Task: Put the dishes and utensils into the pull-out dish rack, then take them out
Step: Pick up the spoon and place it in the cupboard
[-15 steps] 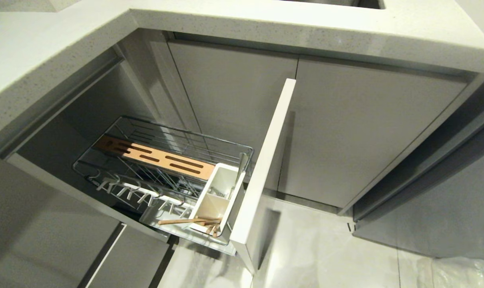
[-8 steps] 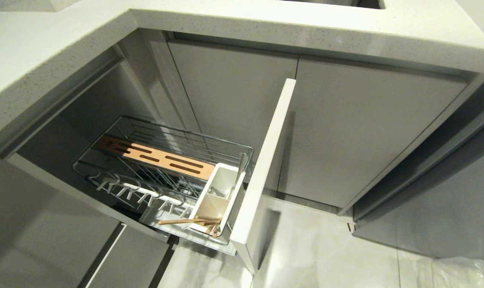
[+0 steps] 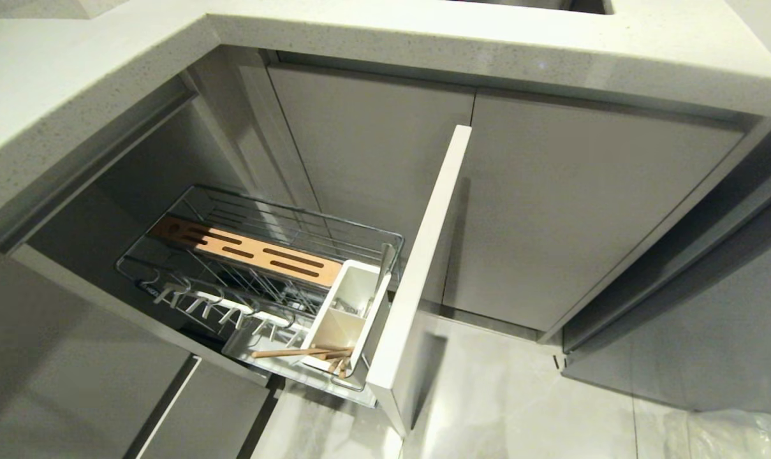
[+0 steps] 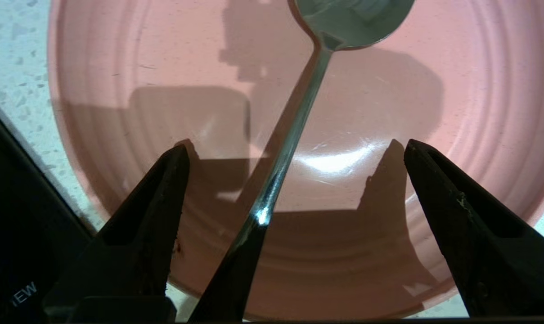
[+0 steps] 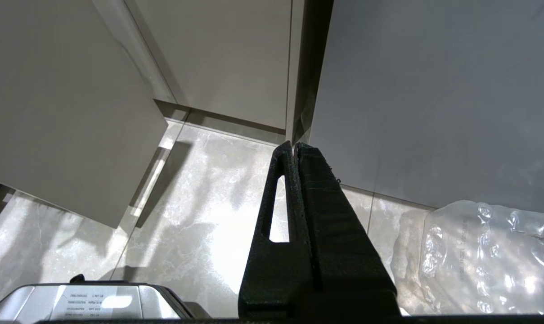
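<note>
Left gripper (image 4: 294, 148) hovering over pink plate (image 4: 119, 67) on the table, jaws spreading wide, gripping nothing; metal spoon (image 4: 298, 117) lying loose across the plate. Chopsticks (image 3: 308, 352) lying in the rack's near caddy (image 3: 334, 331). Right gripper (image 5: 295, 146) idling, jaws closed, empty. Spoon unloaded, likely.

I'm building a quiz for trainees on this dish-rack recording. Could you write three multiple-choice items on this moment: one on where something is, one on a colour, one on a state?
1. Where does the spoon lie?
A. on the plate
B. in the caddy
C. on the floor

2. What colour is the plate?
A. blue
B. pink
C. green

3. How is the left gripper?
A. shut on the spoon
B. shut on nothing
C. open, one finger either side of the spoon handle

Answers:
1 A: the spoon's bowl and handle rest on the plate.
2 B: the ridged surface is pink.
3 C: both fingers stand clear of the handle.
</note>
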`<state>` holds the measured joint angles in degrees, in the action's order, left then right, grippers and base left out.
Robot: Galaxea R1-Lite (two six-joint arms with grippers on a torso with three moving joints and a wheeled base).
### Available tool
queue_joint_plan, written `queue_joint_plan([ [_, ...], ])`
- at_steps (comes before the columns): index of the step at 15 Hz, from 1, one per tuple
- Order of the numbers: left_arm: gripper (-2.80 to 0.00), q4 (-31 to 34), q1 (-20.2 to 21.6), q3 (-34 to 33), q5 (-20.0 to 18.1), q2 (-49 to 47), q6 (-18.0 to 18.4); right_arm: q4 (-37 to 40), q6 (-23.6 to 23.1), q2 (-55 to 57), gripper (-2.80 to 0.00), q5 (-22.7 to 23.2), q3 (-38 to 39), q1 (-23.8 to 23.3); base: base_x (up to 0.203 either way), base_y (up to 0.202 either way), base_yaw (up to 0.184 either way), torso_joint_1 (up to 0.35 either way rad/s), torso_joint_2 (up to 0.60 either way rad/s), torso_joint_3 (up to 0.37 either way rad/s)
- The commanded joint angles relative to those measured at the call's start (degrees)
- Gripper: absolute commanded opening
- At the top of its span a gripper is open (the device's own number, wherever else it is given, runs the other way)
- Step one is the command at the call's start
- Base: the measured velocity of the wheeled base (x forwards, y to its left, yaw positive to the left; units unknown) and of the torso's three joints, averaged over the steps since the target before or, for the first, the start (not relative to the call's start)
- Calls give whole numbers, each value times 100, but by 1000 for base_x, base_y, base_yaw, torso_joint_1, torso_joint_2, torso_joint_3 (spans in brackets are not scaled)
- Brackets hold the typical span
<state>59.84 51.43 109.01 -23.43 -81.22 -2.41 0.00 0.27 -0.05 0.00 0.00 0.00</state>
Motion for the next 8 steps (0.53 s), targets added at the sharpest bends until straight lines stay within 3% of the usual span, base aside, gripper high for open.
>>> queue_joint_plan([
  [1, 0, 37, 0, -2, -30, -26, -5, 0, 0, 5, -280, 0, 0, 0, 0, 0, 0, 0, 0, 0],
  [8, 0, 37, -2, -64, -25, -66, -4, 0, 0, 5, -280, 0, 0, 0, 0, 0, 0, 0, 0, 0],
])
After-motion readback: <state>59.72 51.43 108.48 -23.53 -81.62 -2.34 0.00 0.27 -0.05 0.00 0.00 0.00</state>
